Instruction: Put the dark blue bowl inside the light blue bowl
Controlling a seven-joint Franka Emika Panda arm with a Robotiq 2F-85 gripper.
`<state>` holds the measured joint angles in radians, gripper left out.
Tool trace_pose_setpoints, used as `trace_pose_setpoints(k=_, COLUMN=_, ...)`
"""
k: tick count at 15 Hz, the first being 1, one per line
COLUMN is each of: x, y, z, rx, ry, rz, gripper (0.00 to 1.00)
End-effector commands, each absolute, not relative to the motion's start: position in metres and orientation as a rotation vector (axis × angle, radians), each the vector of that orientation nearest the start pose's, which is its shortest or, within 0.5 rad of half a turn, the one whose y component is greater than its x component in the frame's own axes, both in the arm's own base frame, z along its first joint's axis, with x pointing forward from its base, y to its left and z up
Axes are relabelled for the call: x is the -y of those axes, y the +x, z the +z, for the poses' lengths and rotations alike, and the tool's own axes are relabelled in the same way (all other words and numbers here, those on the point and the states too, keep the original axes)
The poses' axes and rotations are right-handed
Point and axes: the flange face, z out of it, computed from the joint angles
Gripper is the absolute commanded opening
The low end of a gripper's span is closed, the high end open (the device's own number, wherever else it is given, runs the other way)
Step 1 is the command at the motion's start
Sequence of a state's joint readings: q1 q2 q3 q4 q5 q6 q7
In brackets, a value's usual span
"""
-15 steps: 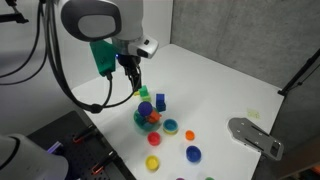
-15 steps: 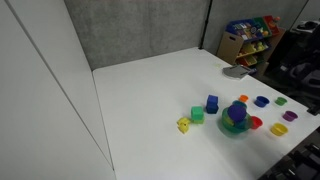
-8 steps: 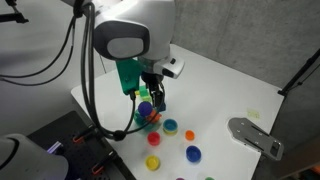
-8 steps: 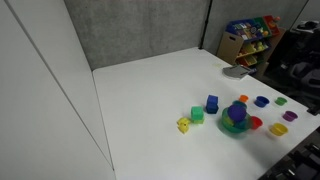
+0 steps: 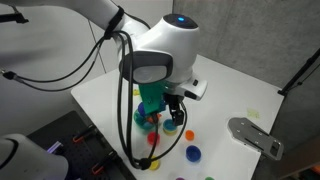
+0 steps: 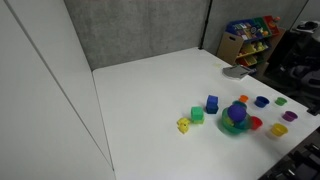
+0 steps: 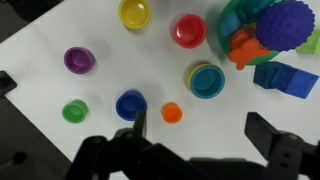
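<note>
In the wrist view the dark blue bowl (image 7: 131,104) lies upright on the white table, just left of a small orange piece (image 7: 172,113). The light blue bowl (image 7: 205,80) stands to its upper right, empty apart from a greenish inside. My gripper (image 7: 203,135) is open and empty, hovering above the table; its left finger lies over the dark blue bowl's edge in the picture. In an exterior view the gripper (image 5: 174,118) hangs over the cluster of bowls, and the dark blue bowl (image 5: 194,153) lies nearer the table's front edge.
Yellow (image 7: 135,12), red (image 7: 188,30), purple (image 7: 79,60) and green (image 7: 74,110) small bowls lie around. A teal-green bowl (image 7: 238,22) with a purple spiky ball (image 7: 288,25) and a blue block (image 7: 285,78) lie to the right. A grey plate (image 5: 255,136) sits at the table's edge.
The arm has swung rightwards in the exterior view, from above the stacked blocks to above the small bowls. The bowls have not moved.
</note>
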<state>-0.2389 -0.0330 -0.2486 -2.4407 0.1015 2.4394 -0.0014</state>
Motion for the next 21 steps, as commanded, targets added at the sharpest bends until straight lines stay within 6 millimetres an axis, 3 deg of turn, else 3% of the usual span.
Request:
trace_pose_setpoints(k=1, x=0.227, y=0.428, z=0.316, rx=-0.856, ry=-2.957, rz=-0.071, gripper=1.00)
trace_pose_setpoints(k=5, x=0.228, y=0.430, z=0.317, rx=-0.856, ry=-2.958, rz=-0.074, gripper=1.00)
trace_pose_setpoints(k=10, x=0.252, y=0.445, z=0.306, rx=-0.927, ry=-2.954, rz=-0.091, gripper=1.00)
trace_pose_setpoints(k=21, x=0.329, y=0.457, z=0.232, rx=-1.110, ry=-2.893, rz=-0.011, gripper=1.00)
